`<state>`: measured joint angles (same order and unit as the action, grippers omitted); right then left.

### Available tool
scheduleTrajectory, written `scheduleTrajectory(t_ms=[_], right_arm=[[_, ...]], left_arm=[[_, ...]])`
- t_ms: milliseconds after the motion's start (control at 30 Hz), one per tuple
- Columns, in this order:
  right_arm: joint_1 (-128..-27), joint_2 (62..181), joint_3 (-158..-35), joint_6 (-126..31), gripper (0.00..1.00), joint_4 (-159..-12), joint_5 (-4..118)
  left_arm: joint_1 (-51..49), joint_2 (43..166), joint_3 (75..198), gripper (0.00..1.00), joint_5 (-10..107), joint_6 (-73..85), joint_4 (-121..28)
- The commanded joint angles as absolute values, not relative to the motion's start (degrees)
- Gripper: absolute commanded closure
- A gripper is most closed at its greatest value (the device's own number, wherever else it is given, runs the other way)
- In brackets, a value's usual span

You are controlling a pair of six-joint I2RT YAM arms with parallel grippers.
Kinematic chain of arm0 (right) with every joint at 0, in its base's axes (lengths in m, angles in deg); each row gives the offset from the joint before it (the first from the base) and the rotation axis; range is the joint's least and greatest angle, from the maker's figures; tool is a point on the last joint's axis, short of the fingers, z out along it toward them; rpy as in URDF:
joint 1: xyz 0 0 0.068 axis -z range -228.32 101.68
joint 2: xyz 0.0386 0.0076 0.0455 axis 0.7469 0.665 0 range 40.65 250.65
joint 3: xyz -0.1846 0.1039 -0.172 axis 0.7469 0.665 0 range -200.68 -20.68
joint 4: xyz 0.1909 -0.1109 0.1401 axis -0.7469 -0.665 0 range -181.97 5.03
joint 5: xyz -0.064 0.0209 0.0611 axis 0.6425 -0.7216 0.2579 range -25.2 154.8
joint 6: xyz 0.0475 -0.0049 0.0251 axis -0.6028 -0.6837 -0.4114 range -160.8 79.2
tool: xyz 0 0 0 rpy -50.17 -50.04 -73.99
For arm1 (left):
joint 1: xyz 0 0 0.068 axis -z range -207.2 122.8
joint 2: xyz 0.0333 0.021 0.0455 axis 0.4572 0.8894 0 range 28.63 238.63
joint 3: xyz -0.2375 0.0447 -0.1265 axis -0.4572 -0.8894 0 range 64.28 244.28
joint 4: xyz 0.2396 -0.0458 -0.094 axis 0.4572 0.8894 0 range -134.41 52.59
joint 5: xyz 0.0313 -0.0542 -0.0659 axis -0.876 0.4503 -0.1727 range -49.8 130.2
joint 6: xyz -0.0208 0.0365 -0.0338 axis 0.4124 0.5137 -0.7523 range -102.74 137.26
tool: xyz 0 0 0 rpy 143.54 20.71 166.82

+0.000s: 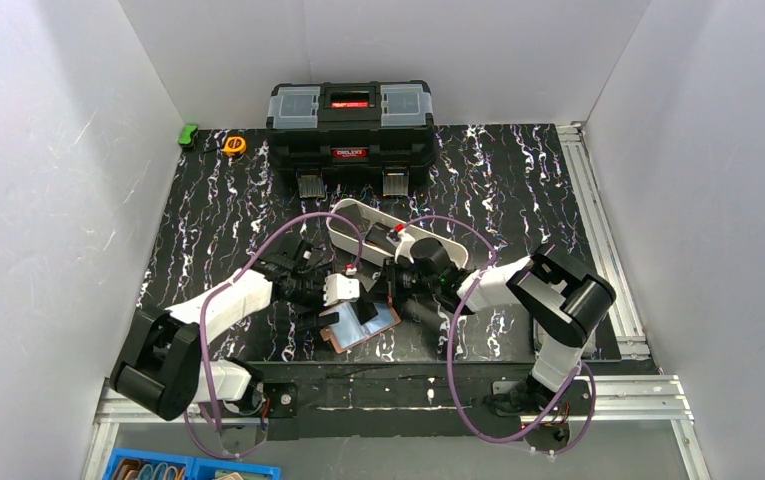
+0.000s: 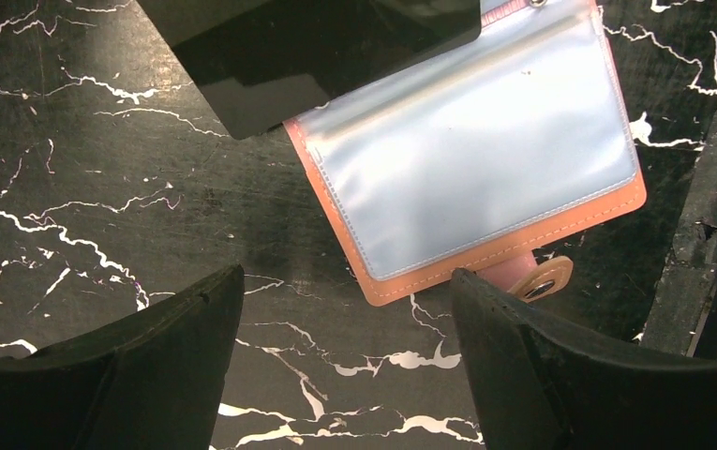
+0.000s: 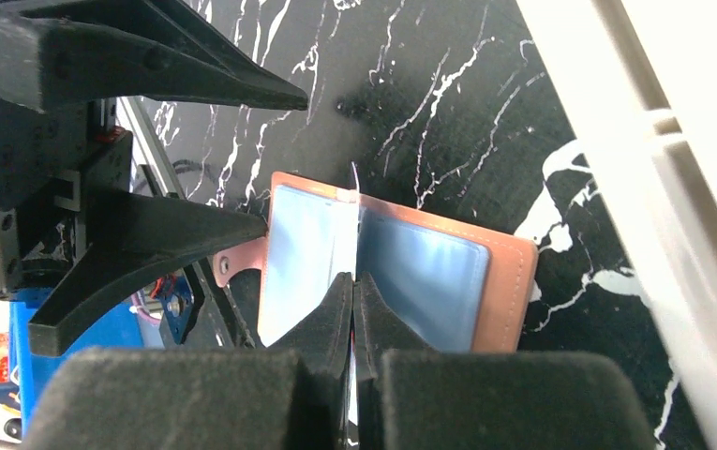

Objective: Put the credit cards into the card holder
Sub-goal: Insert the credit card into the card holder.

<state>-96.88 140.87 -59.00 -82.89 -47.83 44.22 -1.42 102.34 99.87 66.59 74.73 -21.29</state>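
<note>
**Two sets of fingers at the open card holder: loading step**

The card holder (image 1: 363, 325) lay open and flat on the worktop (image 1: 518, 180), near its front edge and between my two arms. Its clear sleeves faced up and the snap tab pointed toward my left arm.

My right fingers (image 3: 352, 305) were pressed together on a thin sheet (image 3: 352, 192) standing edge-on over the fold. It was a card. My left fingers (image 2: 209, 305) were spread wide with nothing between them, hovering just off the holder's tab edge.

In the left wrist view a dark glossy card (image 2: 317, 56) overlapped one corner of the holder. Its face showed plainly.

Judgement: this was the pocket-opening or insertion stage, with no card surely seated. The next move likely called for my left fingers to steady the holder while the right steered its sheet squarely into a sleeve mouth. The edges were thin and the margin small.
</note>
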Motion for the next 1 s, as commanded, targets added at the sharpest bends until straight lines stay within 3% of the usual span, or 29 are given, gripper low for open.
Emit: scheduleTrajectory(t_ms=[0,633,867,967], right_arm=[[-97.6,141.6,-57.1,-84.4,0.99,-43.5,45.6],[-97.9,138.9,-47.5,-91.9,0.99,-29.7,50.5],[-97.9,142.1,-44.9,-96.7,0.99,-19.9,51.0],[-97.9,142.0,-44.6,-97.2,0.99,-19.3,51.3]], left_arm=[[-0.6,99.7,98.8,0.2,69.2,76.8,-18.8],[3.6,92.0,95.5,0.29,66.9,79.9,-15.7],[5.4,94.6,95.9,0.48,66.2,79.9,-16.5],[6.2,95.6,96.4,0.51,65.5,78.9,-17.1]])
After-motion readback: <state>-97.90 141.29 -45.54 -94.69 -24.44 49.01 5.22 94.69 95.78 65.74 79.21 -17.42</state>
